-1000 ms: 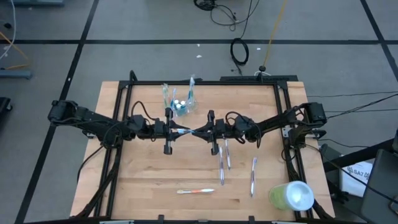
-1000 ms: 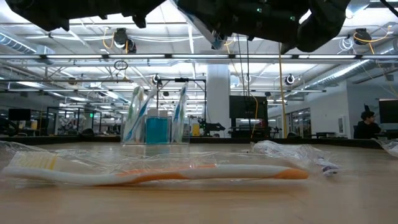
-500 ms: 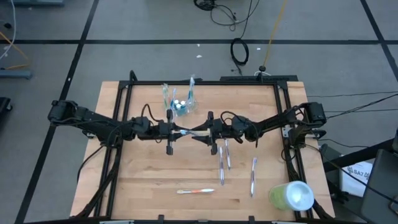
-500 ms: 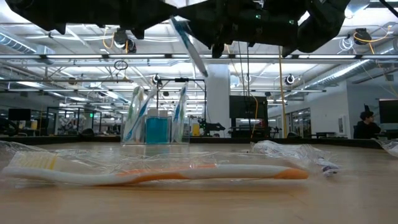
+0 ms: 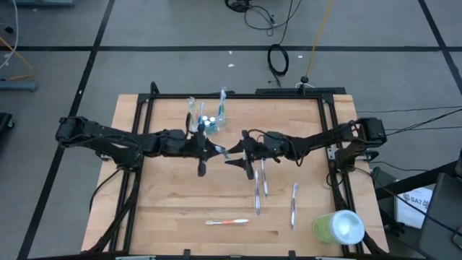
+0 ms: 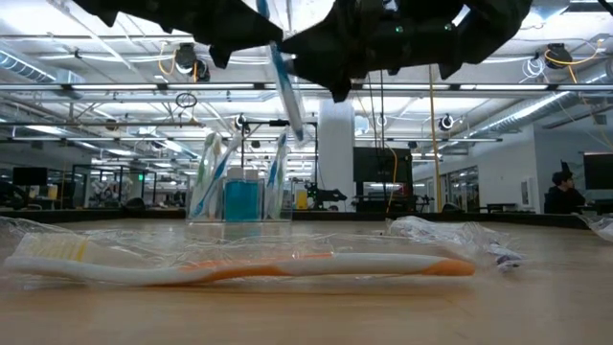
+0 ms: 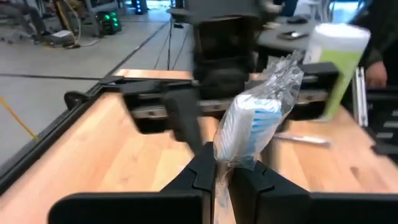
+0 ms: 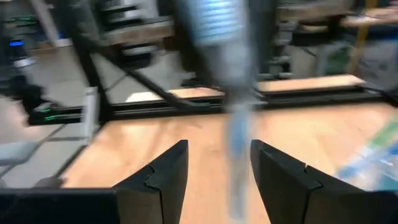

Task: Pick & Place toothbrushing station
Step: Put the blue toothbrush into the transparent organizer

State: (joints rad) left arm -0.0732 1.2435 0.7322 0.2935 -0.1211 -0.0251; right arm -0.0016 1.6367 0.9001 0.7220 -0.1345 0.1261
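Note:
A blue toothbrush in a clear wrapper is held in the air over the table's middle by my left gripper, which is shut on it. In the low view the blue toothbrush slants downward. My right gripper faces it from the right and is open. Its fingers stand on either side of the blurred toothbrush, apart from it. The clear cup, with several toothbrushes standing in it, stands behind the grippers toward the far edge. My left gripper pinches the wrapped toothbrush between its two fingers, on the wrapper just behind the bristle head. The fingers come almost level from the table's left. The brush sticks out past the fingertips toward the right gripper, slanting down, clear of the table.
Wrapped toothbrushes lie flat on the wood right of centre. An orange and white one lies near the front edge. A lime-green cylinder lies at the near right corner. A black frame borders the table.
My right gripper has opened and let go of the toothbrush, which both grippers held level between them a second ago. My left gripper keeps its hold and has moved down, edging toward the right. The brush has swung from out of the low view into a steep slant.

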